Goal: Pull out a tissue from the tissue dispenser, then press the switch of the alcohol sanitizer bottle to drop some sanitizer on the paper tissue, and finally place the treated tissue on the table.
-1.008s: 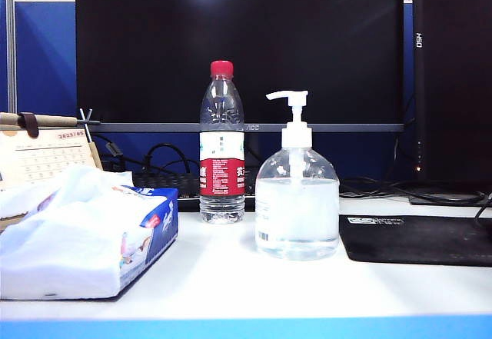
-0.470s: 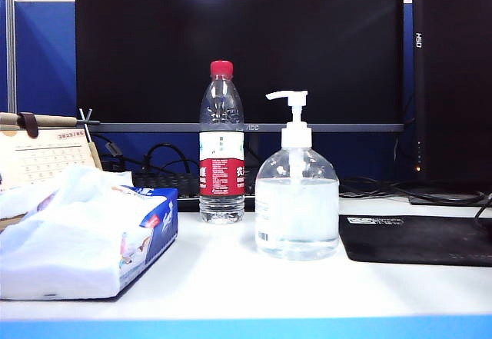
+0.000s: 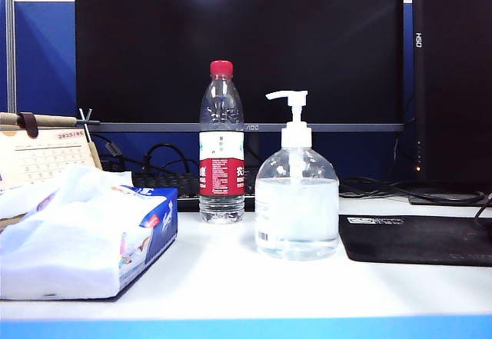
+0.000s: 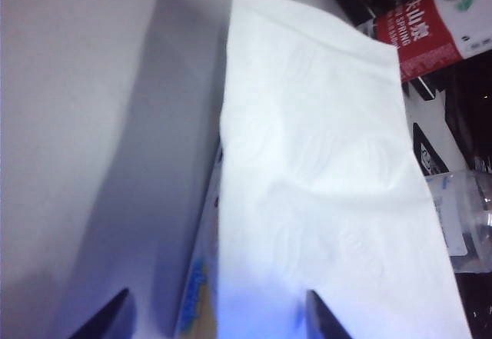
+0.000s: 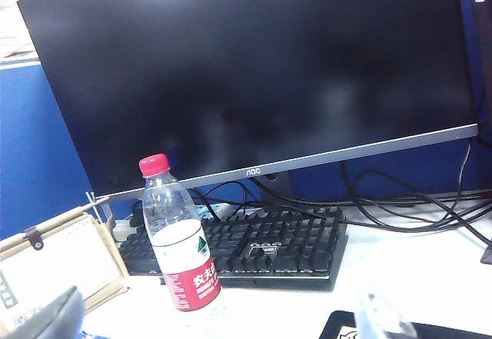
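Observation:
The tissue dispenser [image 3: 84, 235], a white pack with blue ends, lies at the table's [image 3: 231, 281] front left. Its white tissue [image 3: 73, 189] pokes out on top. The alcohol sanitizer bottle [image 3: 297, 212] stands in the middle, its switch [image 3: 289, 97] a white pump head with the nozzle pointing left. Neither gripper shows in the exterior view. In the left wrist view my left gripper [image 4: 215, 327] is open right over the tissue [image 4: 323, 177] and the pack's printed edge [image 4: 196, 293], its dark fingertips [image 4: 104, 322] wide apart. My right gripper [image 5: 219, 325] is open and holds nothing.
A red-capped water bottle [image 3: 221, 147] stands just behind and left of the sanitizer bottle. A desk calendar [image 3: 42, 151] is behind the pack. A black mouse mat [image 3: 419, 239] lies at the right. A keyboard [image 5: 254, 243] and a dark monitor [image 3: 238, 47] fill the back.

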Motion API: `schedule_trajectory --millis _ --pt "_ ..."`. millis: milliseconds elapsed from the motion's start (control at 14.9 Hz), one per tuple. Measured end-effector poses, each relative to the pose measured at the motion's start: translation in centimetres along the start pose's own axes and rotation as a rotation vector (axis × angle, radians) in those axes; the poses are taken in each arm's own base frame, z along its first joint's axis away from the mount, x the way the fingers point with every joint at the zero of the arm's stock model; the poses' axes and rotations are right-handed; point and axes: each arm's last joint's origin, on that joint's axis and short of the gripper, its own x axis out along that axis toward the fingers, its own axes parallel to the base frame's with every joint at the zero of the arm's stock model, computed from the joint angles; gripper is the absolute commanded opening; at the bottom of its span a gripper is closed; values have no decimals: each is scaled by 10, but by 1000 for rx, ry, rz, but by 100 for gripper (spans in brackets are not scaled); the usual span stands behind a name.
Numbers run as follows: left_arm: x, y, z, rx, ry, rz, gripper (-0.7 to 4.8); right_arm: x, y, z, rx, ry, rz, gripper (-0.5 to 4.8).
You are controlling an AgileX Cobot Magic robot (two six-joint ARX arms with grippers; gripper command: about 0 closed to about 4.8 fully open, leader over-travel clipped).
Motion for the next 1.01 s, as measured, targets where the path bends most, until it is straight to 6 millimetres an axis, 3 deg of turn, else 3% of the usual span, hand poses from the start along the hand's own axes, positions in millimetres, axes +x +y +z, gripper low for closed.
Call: schedule_trajectory --millis 269,672,1008 --pt "0 -7 5 -27 -43 -84 290 0 0 0 -1 3 -6 479" --pt "0 -3 2 -48 -23 -39 290 0 0 -1 -1 5 -8 479" --pt "0 -16 -3 -118 -1 -137 290 0 -1 -1 -1 -1 -33 479"
